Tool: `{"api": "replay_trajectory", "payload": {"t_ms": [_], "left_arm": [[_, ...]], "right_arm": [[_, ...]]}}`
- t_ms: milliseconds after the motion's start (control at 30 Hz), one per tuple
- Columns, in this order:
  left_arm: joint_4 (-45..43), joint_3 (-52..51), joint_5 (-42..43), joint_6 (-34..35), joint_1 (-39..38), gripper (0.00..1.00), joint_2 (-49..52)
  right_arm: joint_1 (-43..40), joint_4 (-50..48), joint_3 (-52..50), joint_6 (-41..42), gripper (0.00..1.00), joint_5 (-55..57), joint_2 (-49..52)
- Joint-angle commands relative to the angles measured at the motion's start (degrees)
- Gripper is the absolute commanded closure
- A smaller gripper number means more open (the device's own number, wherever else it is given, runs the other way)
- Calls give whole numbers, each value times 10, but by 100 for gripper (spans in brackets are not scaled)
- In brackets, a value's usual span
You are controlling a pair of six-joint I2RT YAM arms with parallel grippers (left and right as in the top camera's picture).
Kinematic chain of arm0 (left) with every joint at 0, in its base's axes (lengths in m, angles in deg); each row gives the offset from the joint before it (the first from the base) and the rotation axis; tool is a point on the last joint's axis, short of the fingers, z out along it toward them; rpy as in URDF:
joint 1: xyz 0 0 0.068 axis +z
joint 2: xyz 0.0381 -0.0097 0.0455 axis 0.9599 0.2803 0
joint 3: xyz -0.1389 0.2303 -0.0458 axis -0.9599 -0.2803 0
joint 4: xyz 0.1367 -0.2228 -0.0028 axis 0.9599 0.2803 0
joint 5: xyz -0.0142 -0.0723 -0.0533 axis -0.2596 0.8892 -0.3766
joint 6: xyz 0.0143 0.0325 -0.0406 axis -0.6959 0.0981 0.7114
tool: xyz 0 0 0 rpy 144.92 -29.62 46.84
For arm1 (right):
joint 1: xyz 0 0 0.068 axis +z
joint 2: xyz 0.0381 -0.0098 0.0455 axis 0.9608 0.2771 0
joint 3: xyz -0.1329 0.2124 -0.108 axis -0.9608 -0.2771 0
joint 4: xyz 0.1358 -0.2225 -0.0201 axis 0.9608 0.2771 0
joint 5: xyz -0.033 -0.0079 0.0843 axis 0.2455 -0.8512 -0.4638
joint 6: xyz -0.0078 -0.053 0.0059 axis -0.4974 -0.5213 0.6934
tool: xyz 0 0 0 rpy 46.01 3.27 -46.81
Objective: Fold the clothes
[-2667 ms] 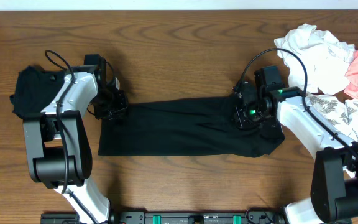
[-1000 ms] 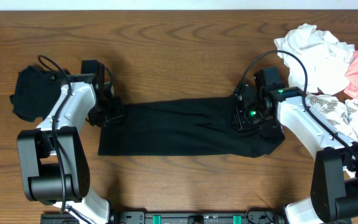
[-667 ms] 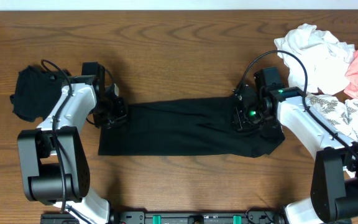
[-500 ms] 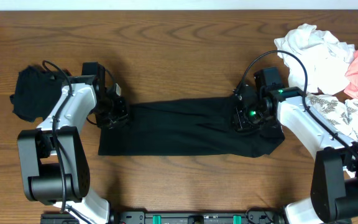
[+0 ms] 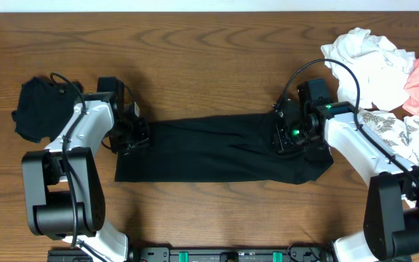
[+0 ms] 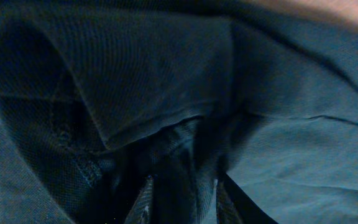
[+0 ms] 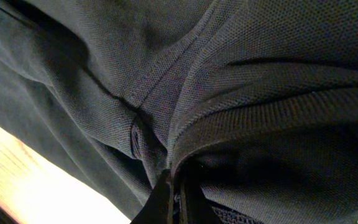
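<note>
One wooden surface carries the black shirt, stretched flat at centre from 9 to 3 o'clock. The right claw stays pinched on its 3 o'clock edge. The left claw, grip unclear, has resettled at 9 o'clock, so the fold looks close.

This looks like a robotics lab bench, not a home. A bare brown wood-grain table carries a white-and-black left robot arm and a matching right robot arm, each trailing loose black cables. A black equipment rail with green fittings runs along the near edge. A long black garment lies spread between the arms. Crumpled white, pink and leaf-print clothes are heaped at far right.
</note>
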Motion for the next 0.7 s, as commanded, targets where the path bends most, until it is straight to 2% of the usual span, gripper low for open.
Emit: {"api": "replay_trajectory", "payload": {"t_ms": [0,33,133,200,400,667], "left_arm": [[-1,-6,-13,2,0,66,-2],[-1,-6,-13,2,0,68,-2],[-7,-5,-12,2,0,89,-2],[-16,-4,-12,2,0,94,-2],[-41,16,-12,2,7,94,-3],[-45,21,-13,8,41,94,-8]], "right_arm": [[-3,0,-2,-2,99,-3,4],[-3,0,-2,-2,99,-3,4],[-3,-1,-2,-2,99,-3,4],[-3,0,-2,-2,99,-3,4],[-3,4,-2,-2,99,-5,4],[-6,49,1,-35,99,-91,-1]]}}
